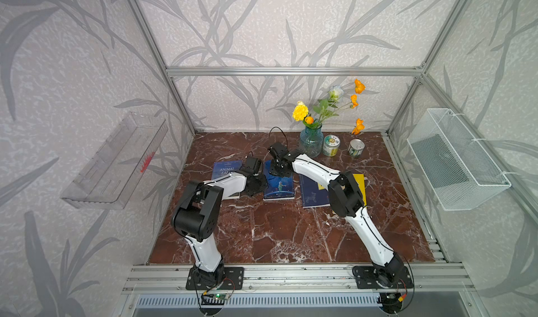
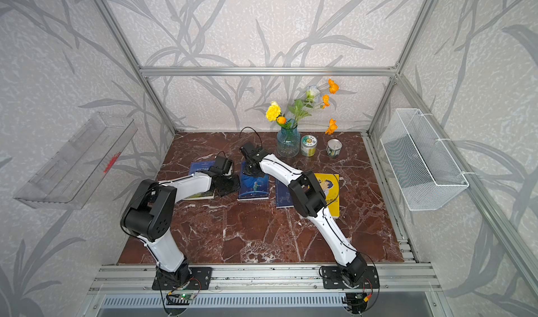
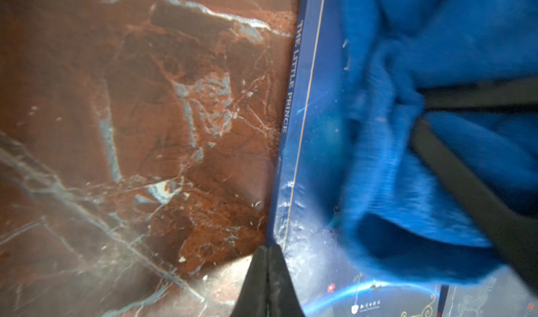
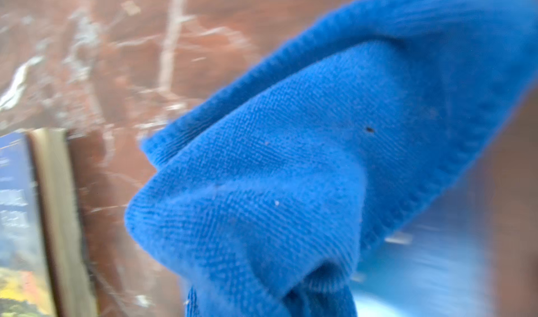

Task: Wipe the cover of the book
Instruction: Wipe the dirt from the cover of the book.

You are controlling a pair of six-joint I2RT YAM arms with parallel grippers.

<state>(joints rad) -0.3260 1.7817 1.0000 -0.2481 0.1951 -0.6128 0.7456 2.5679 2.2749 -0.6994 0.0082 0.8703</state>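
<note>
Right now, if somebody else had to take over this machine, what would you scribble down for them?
Left tool: shut and empty, tips at the spine edge of the Little Prince book. I cannot tell whether it presses on the book.
Right tool: shut on the blue cloth, which lies bunched on the far half of the book.
Done: the cloth is gripped and down on the book. How much has been wiped cannot be seen.
Left: probably sweep the cloth over the near half, then let go.
</note>
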